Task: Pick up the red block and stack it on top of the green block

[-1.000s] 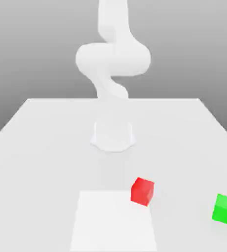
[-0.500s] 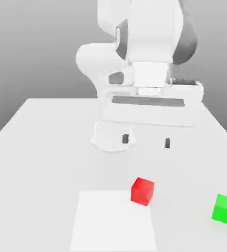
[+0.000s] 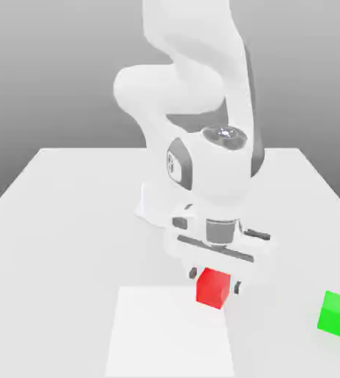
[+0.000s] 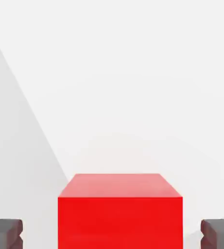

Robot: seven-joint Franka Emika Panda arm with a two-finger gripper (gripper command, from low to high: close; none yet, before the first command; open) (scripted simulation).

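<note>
The red block (image 3: 213, 288) is being shown on the white tabletop (image 3: 62, 221), at the far right corner of a paler square patch (image 3: 169, 332), and its upper back edge is being covered in the exterior view by the hand (image 3: 214, 281), which is being held directly over it with the fingers pointing down. The hand is being kept wide open: in the hand view the two dark fingertips (image 4: 4, 233) are being seen on either side of the red block (image 4: 120, 209), each with a clear gap to the block's side faces, so nothing is being gripped. Both fingertips and the block's lower part are being cut off by the edge of the hand view. The green block (image 3: 335, 314) is being shown well apart from the red one, toward the exterior view's right, resting on the tabletop near its front edge. The arm's upper links are being cropped by the top of the exterior view.
</note>
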